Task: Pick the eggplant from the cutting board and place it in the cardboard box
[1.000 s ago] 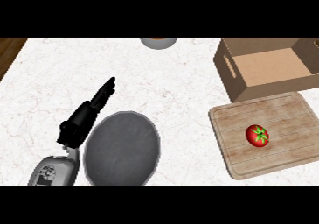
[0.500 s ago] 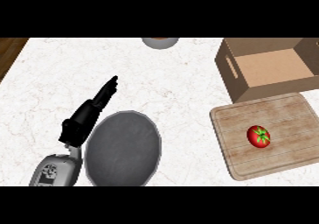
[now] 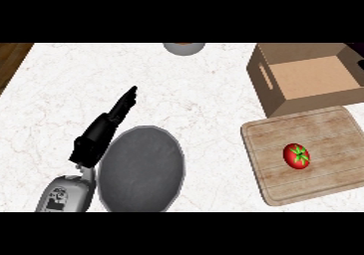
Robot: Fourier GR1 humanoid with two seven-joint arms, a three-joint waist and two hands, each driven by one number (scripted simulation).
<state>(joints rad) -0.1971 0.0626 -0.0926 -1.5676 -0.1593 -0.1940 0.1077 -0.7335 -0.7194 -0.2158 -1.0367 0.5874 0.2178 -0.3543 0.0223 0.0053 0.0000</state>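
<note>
The eggplant has come into view over the box's right end, so the pick is already done. At 8 o'clock, one left hand lies open, fingers straight, holding nothing, just beside one grey plate. One bowl sits at 12 o'clock. One open box stands at 2 o'clock. At 4 o'clock, one board carries one red tomato, the only thing there. The right hand is partly in view at the right edge.
</note>
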